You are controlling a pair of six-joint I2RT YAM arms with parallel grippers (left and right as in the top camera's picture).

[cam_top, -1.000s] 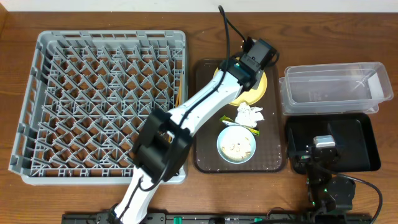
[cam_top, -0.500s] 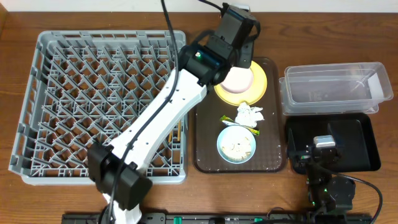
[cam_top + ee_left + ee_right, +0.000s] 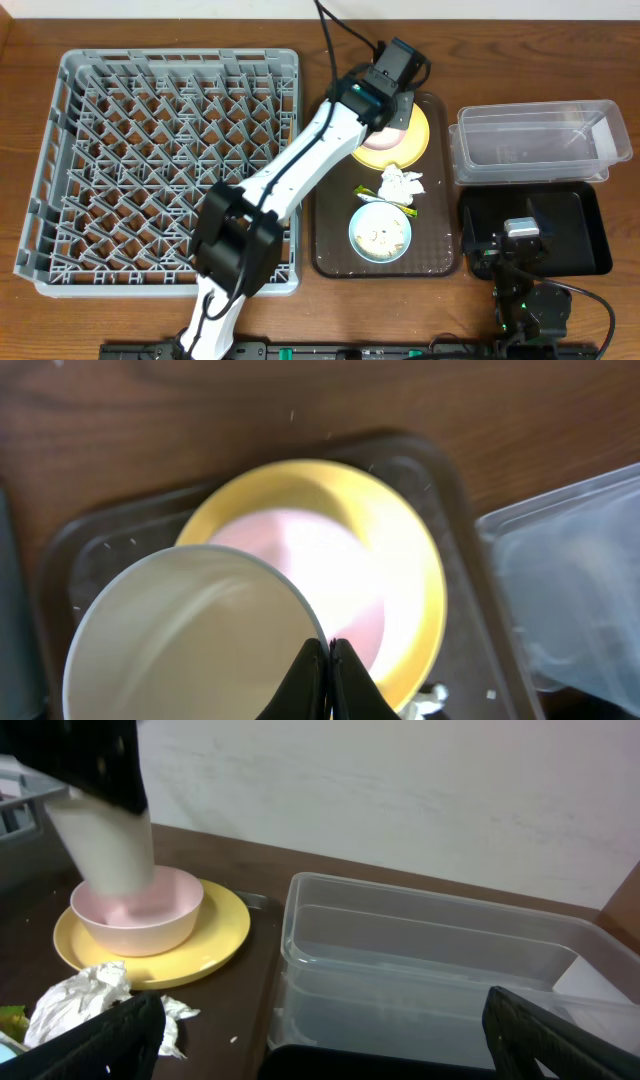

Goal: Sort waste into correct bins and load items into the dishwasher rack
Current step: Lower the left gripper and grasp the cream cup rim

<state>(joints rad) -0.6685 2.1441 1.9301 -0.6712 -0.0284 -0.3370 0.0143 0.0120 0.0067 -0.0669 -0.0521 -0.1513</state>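
yellow plate (image 3: 421, 137), pale pink bowl (image 3: 140, 916), white cup (image 3: 180, 632), light blue bowl (image 3: 393, 256), grey gridded rack (image 3: 100, 150), black tray (image 3: 592, 226), brown table (image 3: 30, 322).

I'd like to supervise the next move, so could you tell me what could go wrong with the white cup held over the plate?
1. The left fingers pinch only the thin rim of the white cup, so it may slip and drop onto the pink bowl and yellow plate beneath.
2. On the way to the dishwasher rack, a low carry could knock the cup against the rack's raised wall.
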